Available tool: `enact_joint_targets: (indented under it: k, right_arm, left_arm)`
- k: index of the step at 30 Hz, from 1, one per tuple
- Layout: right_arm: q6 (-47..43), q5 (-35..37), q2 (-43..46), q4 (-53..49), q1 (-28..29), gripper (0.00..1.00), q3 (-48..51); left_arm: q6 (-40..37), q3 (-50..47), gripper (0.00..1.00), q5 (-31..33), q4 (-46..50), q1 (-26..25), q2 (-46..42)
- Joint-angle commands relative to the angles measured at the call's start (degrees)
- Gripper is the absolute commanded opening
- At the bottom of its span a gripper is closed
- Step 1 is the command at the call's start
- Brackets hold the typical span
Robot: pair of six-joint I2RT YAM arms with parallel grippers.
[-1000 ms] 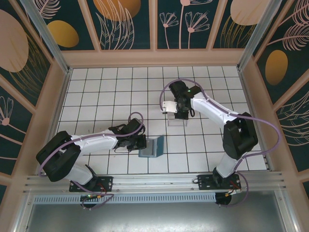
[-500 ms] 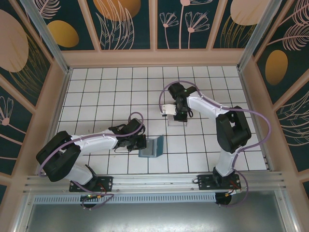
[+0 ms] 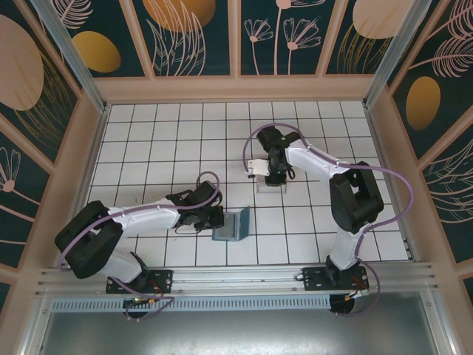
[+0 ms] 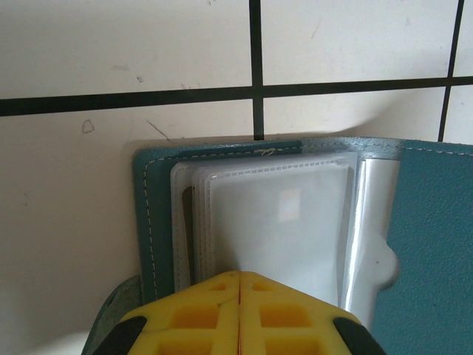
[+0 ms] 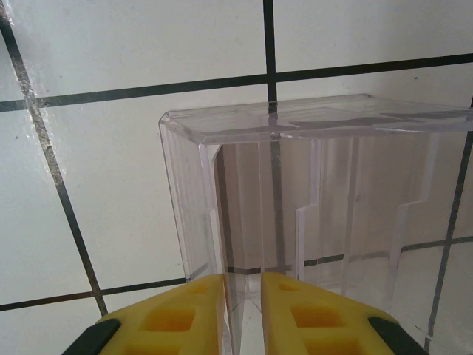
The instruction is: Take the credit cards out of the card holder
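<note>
Clenching the card holder (image 3: 233, 225) on white tiles (image 3: 162, 133), left pincer (image 4: 240, 279) sits amid floral walls (image 3: 194, 37); right pincer (image 5: 242, 285) released.

White tiled table (image 3: 148, 133) with black grid lines, teal card holder (image 3: 235, 225) lay low in the centre, left gripper (image 3: 215, 220) sat at its left edge, right gripper (image 3: 272, 177) hung over a clear tray (image 3: 271, 187) further up the frame, floral wall panels (image 3: 192, 33) stood behind.

From high above, the top camera looked down on the card holder (image 3: 232, 225); the left wrist camera shared it close-up; the right wrist camera looked down beyond it.
</note>
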State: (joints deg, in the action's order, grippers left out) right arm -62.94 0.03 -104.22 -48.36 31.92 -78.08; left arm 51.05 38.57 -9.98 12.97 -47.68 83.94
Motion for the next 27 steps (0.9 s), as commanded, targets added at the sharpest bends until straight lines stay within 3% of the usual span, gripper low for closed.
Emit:
enact_joint_targets:
  k: [1,20,27]
  right_arm:
    - [0.01,1.88,0.66,-0.09,-0.27,0.22,-1.45]
    - [2.24,10.64,3.81,8.4,-0.28,0.24,-1.47]
    - [14.18,5.56,6.93,8.07,-0.23,0.27,-3.43]
  left_arm:
    - [-0.87,0.54,0.08,0.99,1.61,-0.04,-1.23]
    - [-0.4,0.98,0.08,1.82,1.88,-0.03,-1.57]
    - [0.12,1.07,0.08,2.65,1.97,0.04,-2.22]
